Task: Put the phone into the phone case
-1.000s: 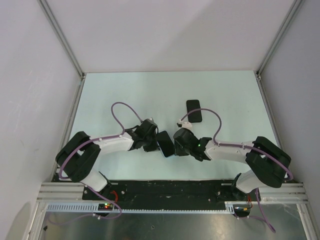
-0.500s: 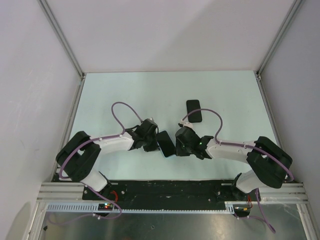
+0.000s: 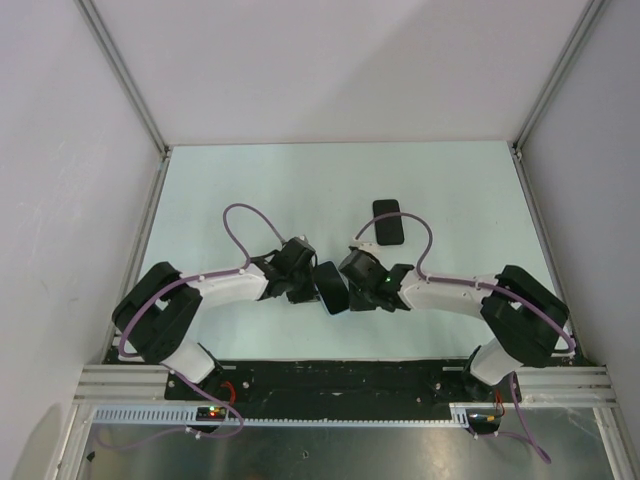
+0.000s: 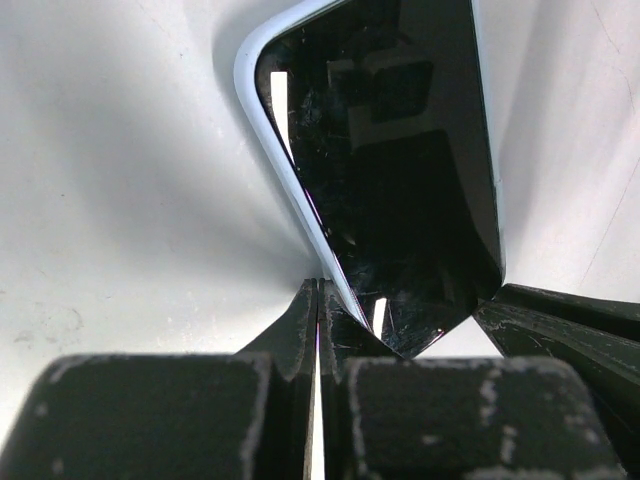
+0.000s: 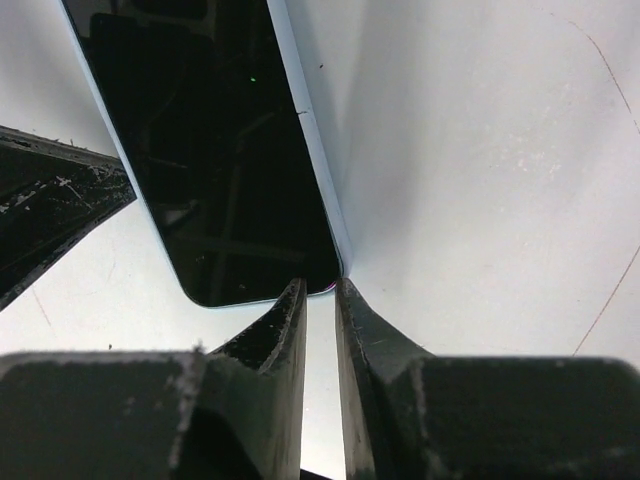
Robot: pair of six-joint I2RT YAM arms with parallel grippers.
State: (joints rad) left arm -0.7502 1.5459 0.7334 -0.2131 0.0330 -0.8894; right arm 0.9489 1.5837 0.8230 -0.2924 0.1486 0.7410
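1. The phone case [image 4: 274, 140] lies near the middle of the table [image 3: 250, 190], in the gap between the two grippers. It shows as a pale-blue rim around a glossy dark slab, which reads as the phone [image 4: 400, 180] already lying inside it.
2. Its long axis runs mostly near to far, with the near end swung a little to the right.
3. The left gripper [image 4: 318, 300] sits at the case's left side with its fingers pressed together. Their tips meet the rim on the left long side, toward the near end.
4. The right gripper [image 5: 320, 290] comes in from the right. Its fingers stand slightly apart, bare table shows through the narrow gap, and nothing is seen clamped. The near-right corner of the case sits at the mouth of that gap.
5. Both arms are about equally close, one on each side. The next move seems to turn on the near end of the case, where both sets of tips meet it.
6. Whether the left tips pinch the rim or only push against it cannot be told.
7. Whether the phone is fully seated is also unclear. The near corners are in view, but the far end is cut off in both wrist views.
8. From above, most of the case shows between the two wrists.
9. A second black slab [image 3: 388, 222] lies farther off on the right, well apart from both grippers. Its nature is hard to judge.
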